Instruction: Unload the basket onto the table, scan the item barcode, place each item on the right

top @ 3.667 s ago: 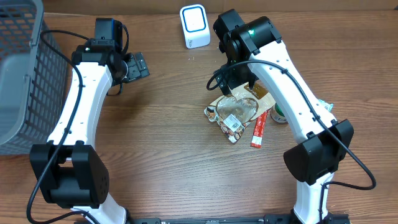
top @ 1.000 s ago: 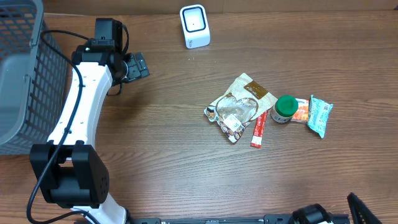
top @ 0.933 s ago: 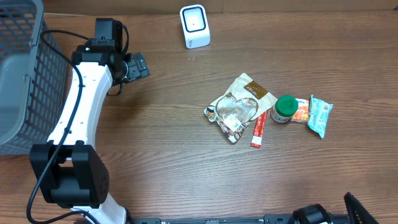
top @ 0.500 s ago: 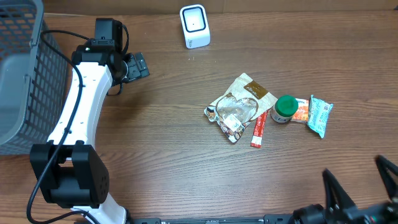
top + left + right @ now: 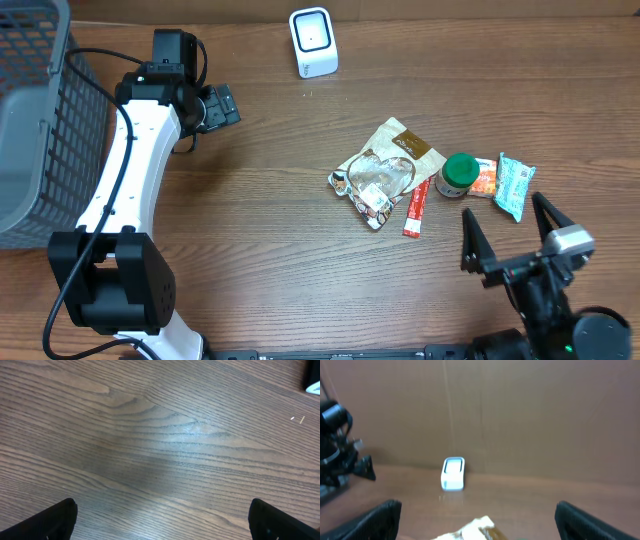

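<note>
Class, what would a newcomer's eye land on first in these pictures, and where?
A brown-and-clear snack pouch, a green-lidded jar and a teal packet sit clustered right of centre on the wooden table. A white box scanner stands at the far edge, and the right pincer gapes open near the front-right corner.

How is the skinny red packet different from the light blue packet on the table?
The skinny red stick packet is long and narrow; the light blue plastic packet is wider and shorter. The red one lies beside the brown pouch; the blue one sits past the green-lidded jar. Both lie flat on the wooden table.
</note>
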